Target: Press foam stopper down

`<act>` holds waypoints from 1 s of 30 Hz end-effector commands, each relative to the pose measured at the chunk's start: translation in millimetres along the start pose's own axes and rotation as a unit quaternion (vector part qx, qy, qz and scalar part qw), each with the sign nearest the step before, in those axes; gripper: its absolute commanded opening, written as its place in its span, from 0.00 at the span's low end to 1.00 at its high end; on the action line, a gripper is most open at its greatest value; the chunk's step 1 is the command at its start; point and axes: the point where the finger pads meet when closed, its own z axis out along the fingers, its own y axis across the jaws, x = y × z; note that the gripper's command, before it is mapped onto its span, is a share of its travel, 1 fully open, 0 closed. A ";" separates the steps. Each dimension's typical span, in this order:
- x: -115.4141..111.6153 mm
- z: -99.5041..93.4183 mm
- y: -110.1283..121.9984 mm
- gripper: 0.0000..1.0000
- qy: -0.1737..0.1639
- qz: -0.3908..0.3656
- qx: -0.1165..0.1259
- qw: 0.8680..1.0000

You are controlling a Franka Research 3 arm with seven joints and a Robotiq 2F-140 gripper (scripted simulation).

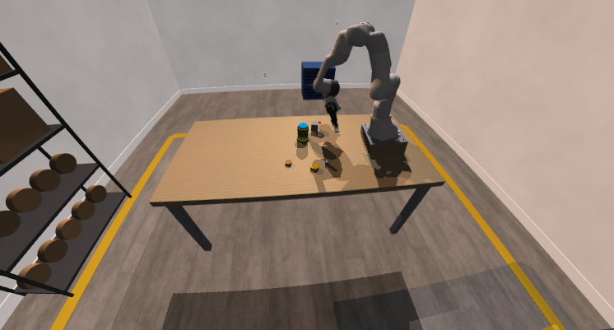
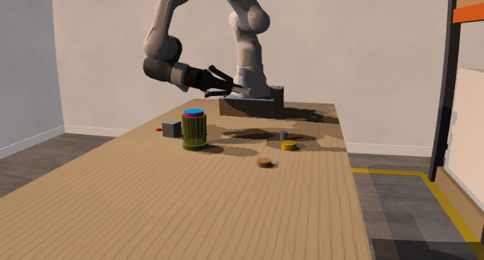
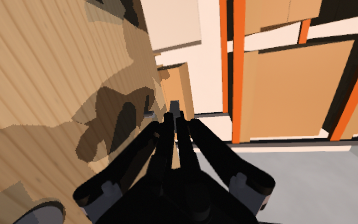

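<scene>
the gripper is fully closed on nothing, hanging in the air above the counter, near the arm's base. the jar stands upright on the counter beside a grey cube, its foam stopper protruding above the rim.

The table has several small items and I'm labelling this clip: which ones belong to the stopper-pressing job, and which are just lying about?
Part of the job:
- ribbed green jar
- foam stopper, blue-topped, standing above the rim
- gripper, shut, holding nothing

Just lying about:
- grey cube
- small red disc
- yellow puck
- small grey cylinder
- brown puck
</scene>
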 end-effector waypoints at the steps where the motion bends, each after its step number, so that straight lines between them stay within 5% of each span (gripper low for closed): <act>1: -0.3 20.5 -13.2 0.00 0.085 -0.096 0.054 0.990; 6: -17.8 53.6 -13.8 0.00 0.194 -0.194 0.093 0.957; 8: -17.8 53.6 -13.8 0.00 0.194 -0.194 0.093 0.957; 9: -25.5 55.3 -11.0 0.00 0.243 -0.246 0.118 0.931; 10: -35.6 52.2 -6.5 0.00 0.258 -0.257 0.133 0.922; 18: -112.9 38.4 44.7 0.00 0.308 -0.251 0.220 0.891; 19: -111.8 57.6 48.7 0.00 0.334 -0.265 0.229 0.875; 21: -111.8 57.6 48.7 0.00 0.334 -0.265 0.229 0.875; 22: -110.1 77.1 52.9 0.00 0.358 -0.280 0.237 0.858; 25: -110.1 77.1 52.9 0.00 0.358 -0.280 0.237 0.858; 27: -104.6 116.8 62.5 0.00 0.404 -0.312 0.254 0.821; 28: -104.6 116.8 62.5 0.00 0.404 -0.312 0.254 0.821; 30: -96.0 157.5 73.5 0.00 0.445 -0.347 0.269 0.781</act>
